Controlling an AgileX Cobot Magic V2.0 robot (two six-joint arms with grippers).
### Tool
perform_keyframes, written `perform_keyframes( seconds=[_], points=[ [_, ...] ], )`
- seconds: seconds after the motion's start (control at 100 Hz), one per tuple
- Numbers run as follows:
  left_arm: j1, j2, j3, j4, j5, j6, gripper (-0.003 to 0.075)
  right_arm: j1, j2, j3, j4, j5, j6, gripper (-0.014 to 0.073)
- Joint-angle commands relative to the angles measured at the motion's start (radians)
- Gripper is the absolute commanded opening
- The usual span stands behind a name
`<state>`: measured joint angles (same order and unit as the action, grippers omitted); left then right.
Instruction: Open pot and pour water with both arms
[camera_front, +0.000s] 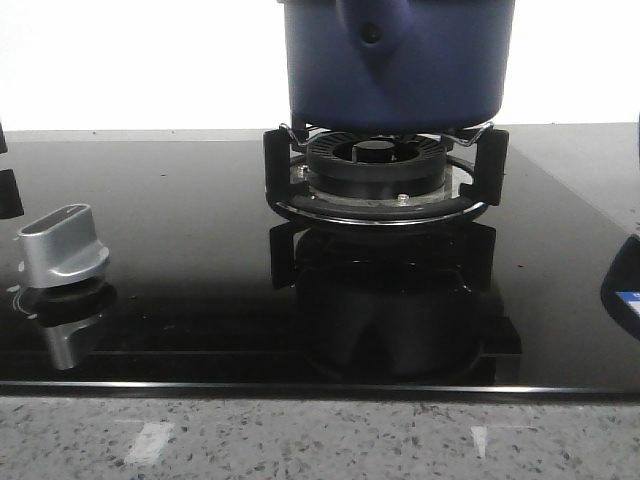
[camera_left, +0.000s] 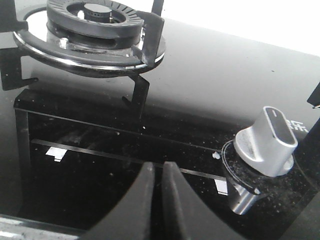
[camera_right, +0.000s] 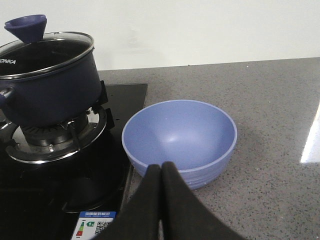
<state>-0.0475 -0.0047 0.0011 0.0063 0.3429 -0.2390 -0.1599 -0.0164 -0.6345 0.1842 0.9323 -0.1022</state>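
The dark blue pot (camera_front: 400, 60) stands on the burner grate (camera_front: 380, 180) of the black glass stove; its top is cut off in the front view. In the right wrist view the pot (camera_right: 50, 90) carries a glass lid (camera_right: 45, 50) with a blue knob (camera_right: 26, 27). My right gripper (camera_right: 161, 167) is shut and empty, hovering just in front of a light blue bowl (camera_right: 180, 140). My left gripper (camera_left: 159, 169) is shut and empty above the stove glass, between the empty burner (camera_left: 90, 30) and a silver knob (camera_left: 265, 142).
The silver stove knob (camera_front: 62, 245) sits at the front left. A grey speckled counter (camera_right: 260, 110) lies right of the stove and holds the bowl. The stove's front edge (camera_front: 320, 390) meets the speckled counter. A white wall stands behind.
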Motion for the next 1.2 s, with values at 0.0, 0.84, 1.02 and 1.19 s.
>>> perform_keyframes(
  seconds=[0.0,0.84,1.02,1.19],
  points=[
    [0.004,-0.025,0.030,-0.012,-0.023,0.001,-0.0020,0.003,-0.005,-0.017,0.005,-0.073,-0.010,-0.0074],
    [0.004,-0.025,0.030,-0.012,-0.023,0.001,-0.0020,0.003,-0.005,0.083,-0.044,-0.179,-0.010,-0.0074],
    [0.004,-0.025,0.030,-0.012,-0.023,0.001,-0.0020,0.000,-0.005,0.323,-0.044,-0.735,-0.010,-0.0074],
    [0.004,-0.025,0.030,-0.012,-0.023,0.001,-0.0020,-0.005,-0.005,0.526,-0.042,-0.911,-0.010,-0.0074]
  ],
)
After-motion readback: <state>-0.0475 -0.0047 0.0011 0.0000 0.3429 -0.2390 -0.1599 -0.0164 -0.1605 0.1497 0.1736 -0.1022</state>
